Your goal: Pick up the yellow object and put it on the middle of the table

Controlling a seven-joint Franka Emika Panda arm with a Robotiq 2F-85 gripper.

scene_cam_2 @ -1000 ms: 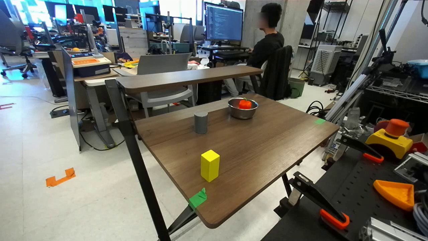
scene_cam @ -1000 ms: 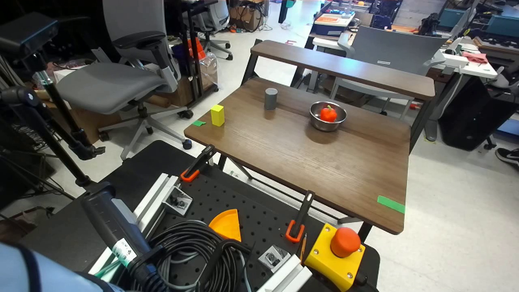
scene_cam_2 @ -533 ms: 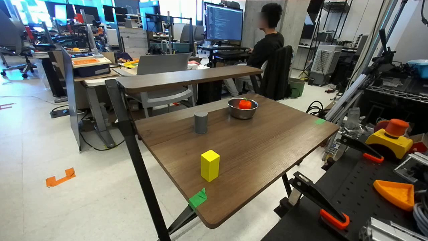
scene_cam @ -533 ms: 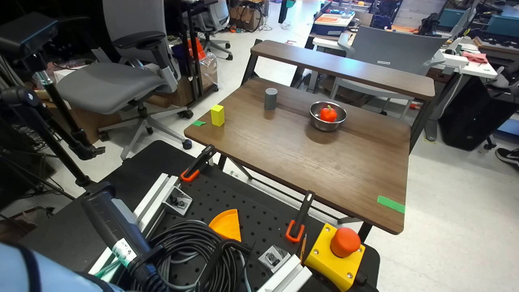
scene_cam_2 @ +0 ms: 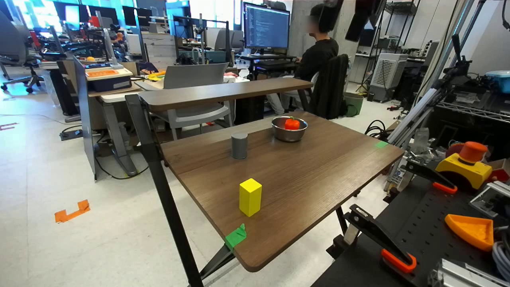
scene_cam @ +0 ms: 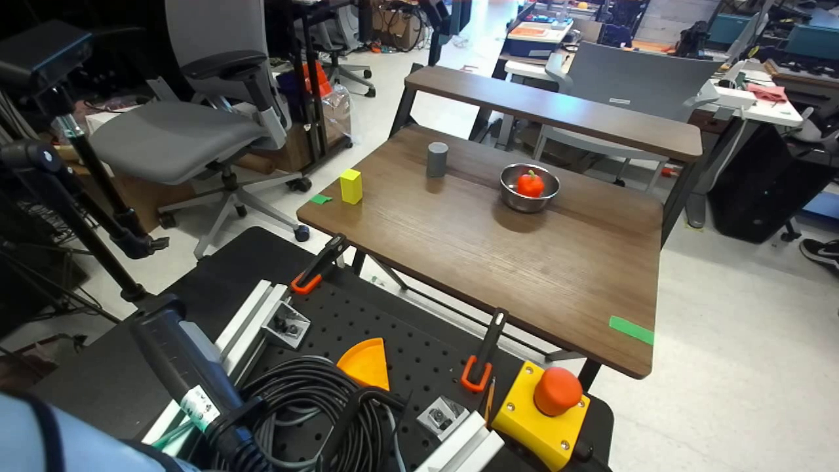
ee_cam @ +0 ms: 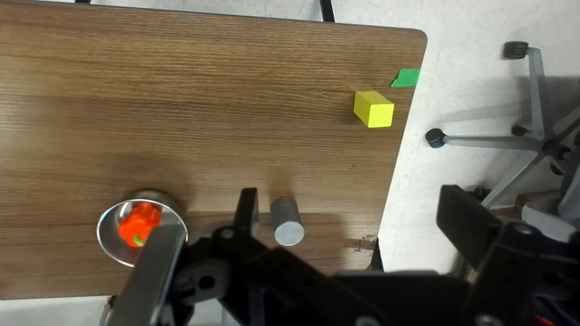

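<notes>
Two fingers [ee_cam: 466,222] are spread wide, empty; into neither exterior view has the gripper [scene_cam_2: 339,35] been brought yet: the approach seems hardly begun. Farther, at the wrist view's two o'clock, the yellow block [ee_cam: 374,109] is left untouched on the table [ee_cam: 226,113].

Bkgd windows [scene_cam_2: 215,12] overexp., soft shadows on tbl [ee_cam: 226,127].

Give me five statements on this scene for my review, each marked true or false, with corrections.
The yellow block stands upright on the table. True.
The block is at the table's middle. False: it stands near a corner, by green tape.
The grey cylinder stands apart from the metal bowl. True.
The bowl is empty. False: an orange-red pepper lies in it.
The block is gripped. False: the claw is open and holds nothing.
</notes>
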